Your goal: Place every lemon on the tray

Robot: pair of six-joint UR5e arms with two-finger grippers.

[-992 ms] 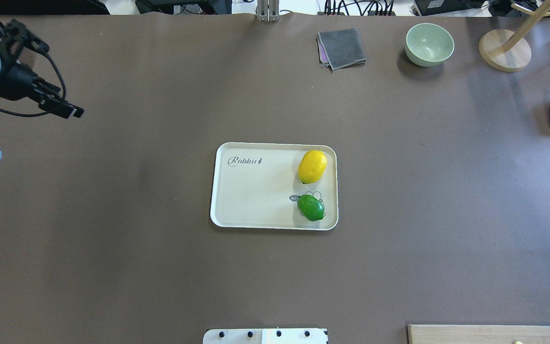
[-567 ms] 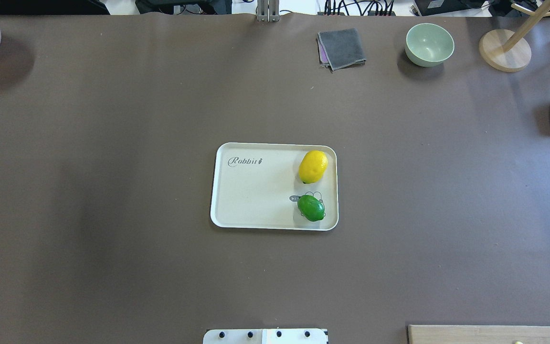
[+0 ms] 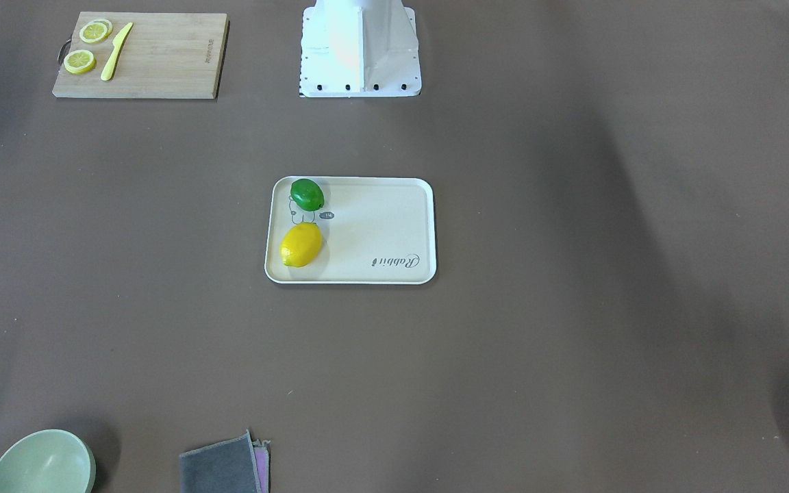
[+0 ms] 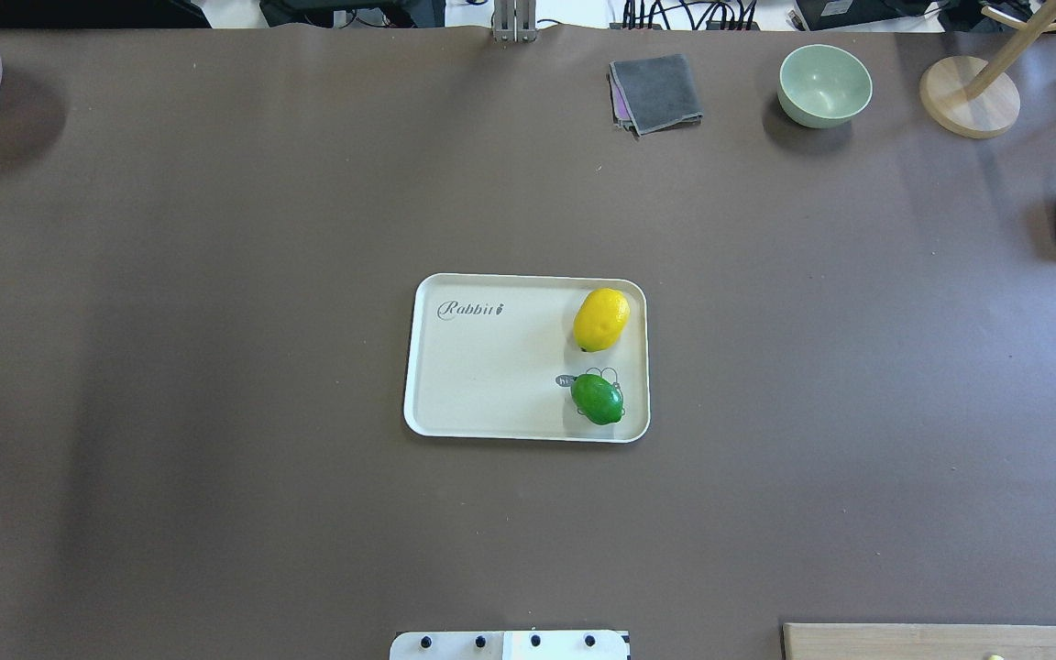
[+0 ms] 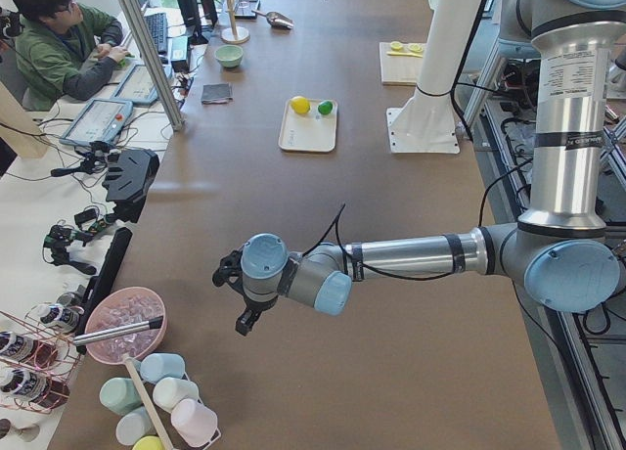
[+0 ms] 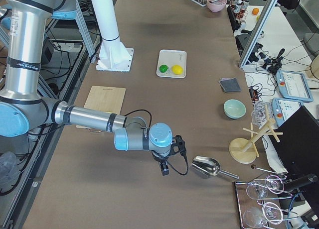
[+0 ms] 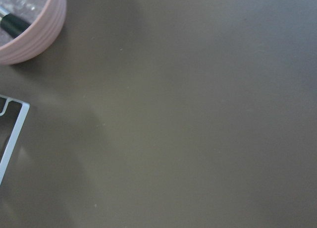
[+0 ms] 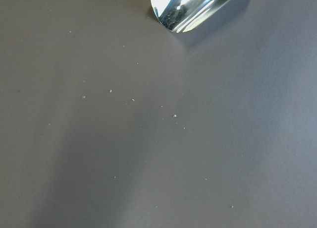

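Gone from the upper left of the overhead view since a second ago, the left arm (image 5: 411, 256) shows only in the left side view, reaching low over the tabletop (image 4: 216, 412) near a pink bowl (image 5: 125, 323). The right arm (image 6: 89, 117) hangs beside a metal scoop (image 6: 205, 165). Whether either arm's jaws are apart or together, I cannot tell. The yellow lemon (image 4: 600, 319) and the green lemon (image 4: 598, 398) lie on the tray (image 4: 491, 367) at centre frame, along its right side, just apart.
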